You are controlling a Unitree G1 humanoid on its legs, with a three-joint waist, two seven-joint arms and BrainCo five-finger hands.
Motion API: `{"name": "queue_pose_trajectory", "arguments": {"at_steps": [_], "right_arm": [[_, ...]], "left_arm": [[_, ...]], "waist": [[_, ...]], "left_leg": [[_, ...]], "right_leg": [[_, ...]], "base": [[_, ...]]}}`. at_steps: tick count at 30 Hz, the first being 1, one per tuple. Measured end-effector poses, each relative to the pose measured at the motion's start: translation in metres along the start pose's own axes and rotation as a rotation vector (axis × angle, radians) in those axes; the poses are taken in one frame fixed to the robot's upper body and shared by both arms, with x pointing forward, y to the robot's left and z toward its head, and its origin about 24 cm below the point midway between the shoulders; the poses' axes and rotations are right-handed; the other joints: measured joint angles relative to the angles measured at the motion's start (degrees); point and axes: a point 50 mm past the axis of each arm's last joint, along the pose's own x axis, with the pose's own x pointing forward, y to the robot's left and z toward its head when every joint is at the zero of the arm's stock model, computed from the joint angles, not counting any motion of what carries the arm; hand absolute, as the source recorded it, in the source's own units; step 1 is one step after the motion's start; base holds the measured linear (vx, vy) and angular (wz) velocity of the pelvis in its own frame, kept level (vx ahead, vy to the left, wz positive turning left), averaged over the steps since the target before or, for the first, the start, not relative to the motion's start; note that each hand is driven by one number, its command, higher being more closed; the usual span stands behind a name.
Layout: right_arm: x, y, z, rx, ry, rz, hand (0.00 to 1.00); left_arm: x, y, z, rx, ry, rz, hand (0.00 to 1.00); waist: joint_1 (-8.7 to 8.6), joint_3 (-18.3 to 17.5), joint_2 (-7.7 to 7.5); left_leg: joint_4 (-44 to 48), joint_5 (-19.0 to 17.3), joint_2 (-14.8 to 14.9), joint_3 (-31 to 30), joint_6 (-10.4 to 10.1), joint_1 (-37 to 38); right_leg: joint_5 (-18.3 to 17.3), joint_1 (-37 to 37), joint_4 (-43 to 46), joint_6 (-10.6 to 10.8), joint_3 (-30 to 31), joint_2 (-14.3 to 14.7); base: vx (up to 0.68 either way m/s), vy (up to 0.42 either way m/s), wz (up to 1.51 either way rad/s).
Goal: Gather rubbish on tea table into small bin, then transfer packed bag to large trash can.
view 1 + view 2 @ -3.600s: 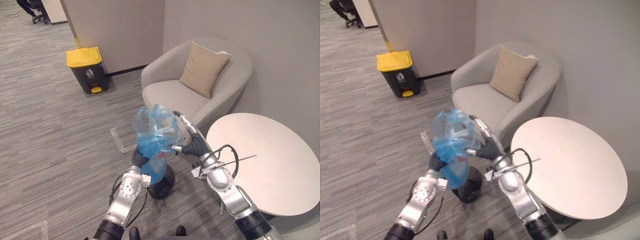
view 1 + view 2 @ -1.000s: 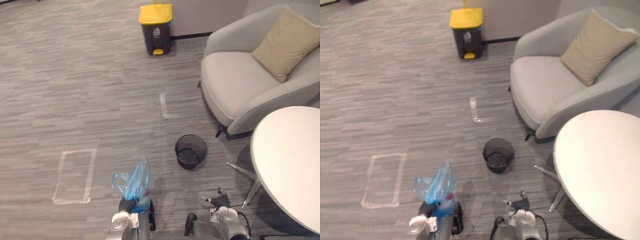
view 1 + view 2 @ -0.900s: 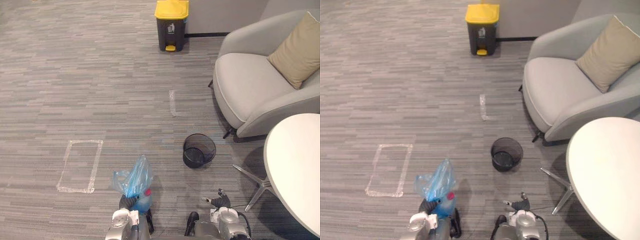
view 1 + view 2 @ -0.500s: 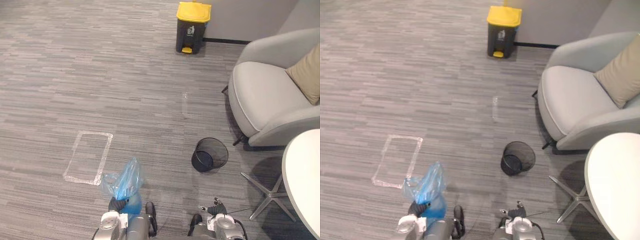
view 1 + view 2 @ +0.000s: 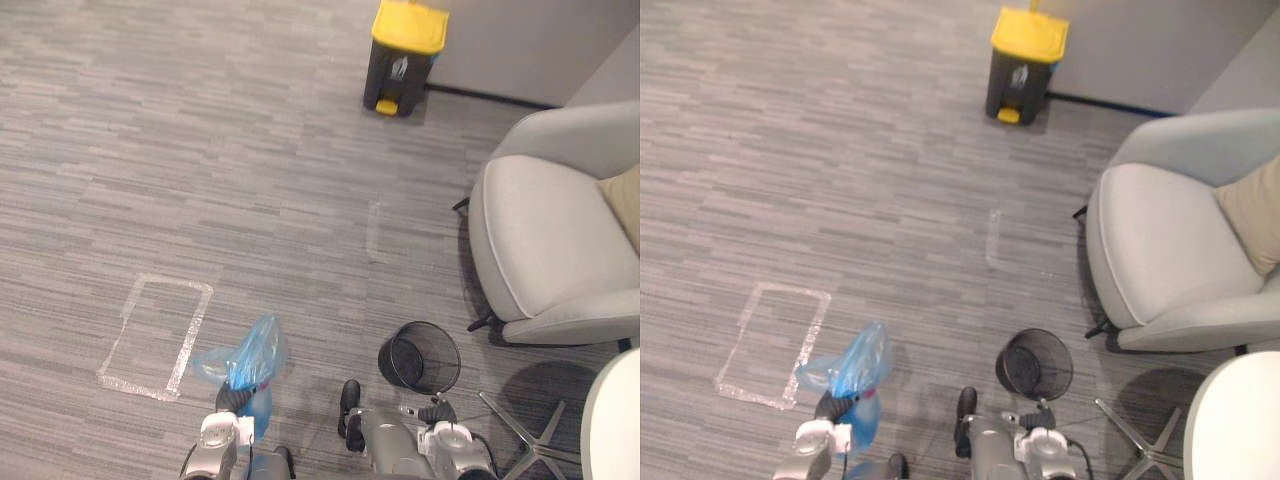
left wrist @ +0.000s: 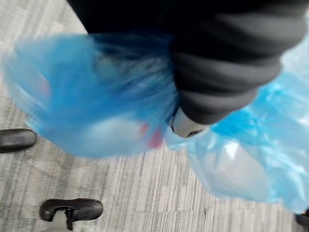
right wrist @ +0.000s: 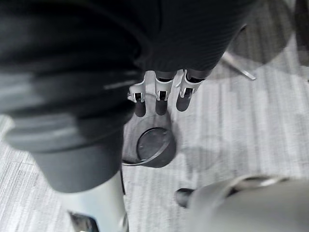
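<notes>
One bag (image 5: 250, 362), now out of the bin (image 5: 400, 370), hangs gripped by left hand (image 5: 232, 400); right hand (image 7: 161, 94) slack; trash can (image 5: 398, 65) at one o'clock.

Right hand (image 7: 164, 89) under dark ribbed cover; silver dark-tipped fingers (image 7: 185, 94) hang in row, side by side, near straight, nothing held; small round black bin (image 7: 150, 147) stands on floor just past fingertips, seen from above, mouth open toward hand, no finger curled round it; grey striped carpet floor (image 7: 251, 125) around bin; slim silver metal leg (image 7: 237, 66) on carpet near fingers, dark shadow beside it.
</notes>
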Motion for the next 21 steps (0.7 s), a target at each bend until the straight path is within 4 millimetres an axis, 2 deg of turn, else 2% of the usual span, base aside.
{"name": "queue_pose_trajectory", "arguments": {"at_steps": [1, 2, 3, 4, 5, 7, 8, 9, 10, 11, 12, 13, 14, 16, 17, 18, 19, 20, 21], "right_arm": [[-0.001, 0.002, -0.001, -0.003, 0.000, 0.005, 0.00], [-0.002, 0.004, 0.000, -0.003, -0.009, 0.011, 0.00], [-0.003, 0.008, 0.005, 0.010, -0.034, 0.017, 0.00], [-0.002, 0.007, 0.012, 0.020, -0.058, 0.014, 0.00], [-0.002, 0.008, 0.015, 0.025, -0.070, 0.015, 0.00], [-0.002, 0.009, 0.020, 0.058, -0.080, 0.006, 0.00], [-0.002, 0.008, 0.020, 0.061, -0.081, 0.002, 0.00], [-0.002, 0.004, 0.014, 0.061, -0.066, -0.012, 0.00], [-0.003, 0.003, 0.011, 0.060, -0.051, -0.017, 0.00], [-0.004, 0.009, 0.008, 0.061, -0.037, -0.005, 0.00], [-0.005, 0.014, 0.006, 0.066, -0.029, 0.005, 0.00], [-0.006, 0.014, 0.004, 0.066, -0.022, 0.006, 0.00], [-0.006, 0.017, 0.005, 0.066, -0.018, 0.013, 0.00], [-0.005, 0.019, 0.010, 0.071, -0.035, 0.019, 0.00], [-0.005, 0.020, 0.009, 0.071, -0.035, 0.020, 0.00], [-0.006, 0.019, 0.006, 0.068, -0.027, 0.021, 0.00], [-0.007, 0.019, 0.004, 0.067, -0.022, 0.022, 0.00], [-0.008, 0.021, 0.001, 0.060, -0.014, 0.030, 0.00], [-0.009, 0.022, -0.003, 0.057, -0.005, 0.032, 0.00]], "left_arm": [[-0.001, -0.003, -0.001, -0.014, 0.001, -0.004, 1.00], [-0.002, -0.006, 0.000, -0.021, -0.003, -0.012, 1.00], [-0.002, -0.012, 0.003, -0.035, -0.017, -0.026, 1.00], [-0.002, -0.016, 0.006, -0.043, -0.030, -0.035, 1.00], [-0.002, -0.017, 0.008, -0.046, -0.039, -0.038, 1.00], [-0.001, -0.023, 0.015, -0.055, -0.058, -0.051, 1.00], [-0.001, -0.024, 0.015, -0.057, -0.058, -0.053, 1.00], [-0.002, -0.027, 0.014, -0.064, -0.052, -0.060, 1.00], [-0.002, -0.028, 0.010, -0.065, -0.038, -0.060, 1.00], [-0.001, -0.024, 0.010, -0.058, -0.036, -0.051, 1.00], [0.000, -0.022, 0.014, -0.051, -0.047, -0.045, 1.00], [0.001, -0.022, 0.015, -0.050, -0.051, -0.045, 1.00], [0.001, -0.020, 0.014, -0.046, -0.047, -0.041, 1.00], [-0.001, -0.018, 0.009, -0.044, -0.030, -0.035, 1.00], [-0.002, -0.017, 0.004, -0.042, -0.018, -0.034, 1.00], [-0.003, -0.016, 0.002, -0.038, -0.012, -0.033, 1.00], [-0.003, -0.016, 0.001, -0.037, -0.007, -0.031, 1.00], [-0.004, -0.012, -0.003, -0.029, 0.008, -0.022, 1.00], [-0.004, -0.010, -0.005, -0.022, 0.012, -0.020, 1.00]], "waist": [[0.53, 0.11, 0.07], [1.32, 0.16, 0.07], [2.15, 0.20, -0.18], [2.44, 0.11, -0.54], [2.84, 0.17, -0.62], [3.75, 0.36, -0.49], [3.83, 0.30, -0.38], [4.10, -0.24, 0.77], [4.95, 0.13, 0.41], [4.92, -0.17, -0.97], [4.76, -0.42, -1.91], [4.78, -0.42, -1.94], [5.31, -0.43, -1.98], [5.68, -0.56, -1.73], [5.60, -0.74, -1.26], [5.45, -0.64, -1.34], [5.41, -0.67, -1.44], [4.56, -0.70, -1.36], [4.37, -0.67, -1.29]], "left_leg": [[8.40, 1.54, 1.93, 0.65, 0.64, -3.03], [15.09, 0.53, 3.73, 1.99, 1.66, -5.28], [21.02, -2.16, 5.79, 4.07, 3.08, -9.98], [20.39, -3.18, 6.36, 5.27, 3.95, -13.50], [18.68, -3.61, 6.52, 5.75, 4.09, -15.25], [4.61, -3.42, 5.37, 5.98, 3.62, -18.65], [0.68, -2.45, 4.76, 5.76, 3.36, -18.51], [-12.96, 3.39, 3.18, 3.33, 2.41, -17.49], [-15.03, 10.49, 2.27, 3.21, 3.78, -15.72], [-16.08, 10.43, 0.73, 4.08, 3.68, -15.07], [-15.45, 9.19, -0.77, 4.88, 4.95, -14.91], [-14.60, 8.33, -0.96, 5.25, 5.27, -14.92], [-11.57, 5.89, -1.35, 6.60, 6.50, -14.34], [-10.97, 3.32, -1.59, 8.62, 7.06, -11.41], [-11.92, 1.38, -1.58, 9.56, 6.99, -8.60], [-13.18, -0.09, -1.81, 10.29, 7.02, -5.89], [-13.55, -0.99, -1.92, 10.53, 7.00, -4.82], [-14.05, -2.76, -1.93, 10.69, 6.85, -1.99], [-14.57, -3.16, -1.96, 10.85, 6.68, -0.93]], "right_leg": [[-0.73, 2.83, -1.15, -0.26, 0.32, 0.58], [-1.72, 5.14, -1.72, -0.36, 1.09, 1.08], [-2.76, 8.01, -2.53, -0.53, 2.07, 1.17], [-3.02, 9.46, -3.46, -0.23, 3.02, 0.75], [-3.26, 10.15, -4.18, 0.14, 3.81, 0.51], [-4.68, 12.15, -5.26, 2.46, 5.94, -1.07], [-5.14, 12.43, -5.22, 3.11, 6.23, -1.32], [-6.84, 13.35, -4.96, 5.41, 7.30, -1.59], [-7.92, 14.30, -4.72, 6.96, 8.90, -2.13], [-8.02, 14.57, -5.09, 7.10, 9.25, -3.59], [-7.92, 14.81, -5.19, 7.21, 8.95, -5.23], [-7.84, 15.02, -5.14, 7.36, 9.06, -5.62], [-7.68, 16.04, -4.62, 7.78, 10.06, -6.82], [-7.88, 15.50, -0.04, 8.42, 11.76, -8.04], [-8.52, 12.45, 9.11, 9.64, 12.89, -8.68], [-8.06, 7.19, 21.23, 12.32, 13.46, -9.79], [-8.00, 4.75, 26.24, 13.41, 13.92, -10.07], [-9.55, -1.13, 36.81, 12.04, 13.74, -10.05], [-10.28, -2.83, 38.38, 11.32, 13.11, -10.03]], "base": [[0.45, -0.069, -0.09], [0.39, -0.015, -0.32], [0.36, 0.006, -0.42], [0.34, 0.025, -0.45], [0.32, 0.077, -0.52], [0.32, 0.161, -0.49], [0.42, 0.301, -0.33], [0.37, 0.284, -0.45], [0.39, 0.291, -0.37], [0.41, 0.237, -0.15], [0.39, 0.214, 0.11], [0.45, 0.252, -0.06], [0.33, 0.202, -0.38], [0.31, 0.174, -0.54], [0.27, 0.123, -0.46], [0.24, 0.106, -0.41], [0.24, 0.067, -0.30], [0.26, 0.033, -0.18], [0.28, 0.014, -0.11]]}}
